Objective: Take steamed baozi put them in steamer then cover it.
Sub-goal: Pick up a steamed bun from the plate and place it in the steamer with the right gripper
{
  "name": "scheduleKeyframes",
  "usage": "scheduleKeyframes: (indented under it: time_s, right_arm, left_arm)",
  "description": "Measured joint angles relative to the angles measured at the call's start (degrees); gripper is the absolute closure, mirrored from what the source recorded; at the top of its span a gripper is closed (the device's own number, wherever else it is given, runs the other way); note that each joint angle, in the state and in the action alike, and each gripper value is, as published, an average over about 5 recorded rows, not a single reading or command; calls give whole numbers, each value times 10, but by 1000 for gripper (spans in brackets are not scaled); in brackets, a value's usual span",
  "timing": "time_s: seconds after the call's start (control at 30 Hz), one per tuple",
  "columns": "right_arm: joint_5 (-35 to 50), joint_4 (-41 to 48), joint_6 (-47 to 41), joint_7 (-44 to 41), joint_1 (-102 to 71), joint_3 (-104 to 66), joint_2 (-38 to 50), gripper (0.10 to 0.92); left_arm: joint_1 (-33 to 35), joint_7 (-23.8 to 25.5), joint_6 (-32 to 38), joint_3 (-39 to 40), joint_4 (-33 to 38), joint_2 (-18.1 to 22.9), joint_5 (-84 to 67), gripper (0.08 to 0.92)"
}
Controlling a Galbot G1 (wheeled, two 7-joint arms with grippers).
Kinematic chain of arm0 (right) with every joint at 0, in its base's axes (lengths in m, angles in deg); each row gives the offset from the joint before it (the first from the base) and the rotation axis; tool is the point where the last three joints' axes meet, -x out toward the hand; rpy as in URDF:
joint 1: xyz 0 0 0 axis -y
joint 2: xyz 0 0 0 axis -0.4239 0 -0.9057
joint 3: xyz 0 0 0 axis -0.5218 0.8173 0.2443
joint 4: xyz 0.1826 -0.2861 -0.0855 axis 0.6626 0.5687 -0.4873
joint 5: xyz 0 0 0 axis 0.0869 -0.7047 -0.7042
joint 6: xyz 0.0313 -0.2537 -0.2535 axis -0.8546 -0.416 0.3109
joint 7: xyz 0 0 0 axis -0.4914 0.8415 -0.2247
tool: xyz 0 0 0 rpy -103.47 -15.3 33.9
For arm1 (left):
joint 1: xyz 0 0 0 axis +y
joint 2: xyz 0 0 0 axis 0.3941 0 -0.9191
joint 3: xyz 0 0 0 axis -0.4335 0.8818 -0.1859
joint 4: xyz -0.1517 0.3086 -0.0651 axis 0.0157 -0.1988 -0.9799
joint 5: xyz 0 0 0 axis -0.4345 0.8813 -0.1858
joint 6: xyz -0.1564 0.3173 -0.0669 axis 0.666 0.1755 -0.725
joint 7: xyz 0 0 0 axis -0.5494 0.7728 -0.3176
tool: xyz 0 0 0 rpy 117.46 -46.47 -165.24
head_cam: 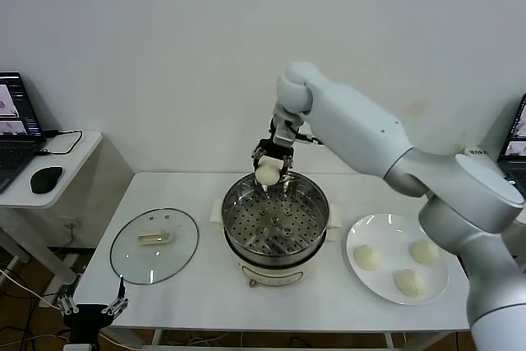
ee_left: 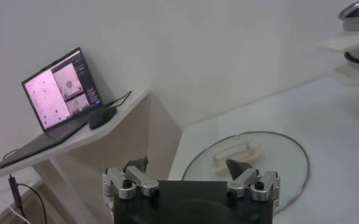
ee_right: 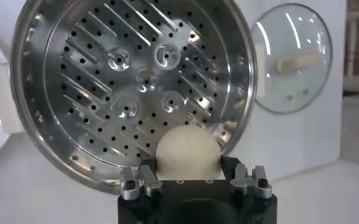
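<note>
- Your right gripper (head_cam: 269, 172) hung over the far rim of the steamer (head_cam: 275, 223), fingers clamped on one baozi (head_cam: 268, 173), wrist pointing down.
- Your left gripper (head_cam: 92, 310) sat parked low off the table's near-left corner, jaws spread, holding nothing.
- Steamer tray was bare.
- Three baozi (head_cam: 367, 257) were on the white plate (head_cam: 397, 269), right of the steamer.
- Cover (head_cam: 154, 245) lay flat on the table (head_cam: 205, 302), left of the steamer.
</note>
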Motion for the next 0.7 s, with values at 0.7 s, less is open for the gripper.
scheduleKeyframes:
  time_s: [0.7]
  right_arm:
    - [-98,23,27,25,-68,-16,-22,380]
  left_arm:
    - [-10,3,-2,2,-17,5,-4,177]
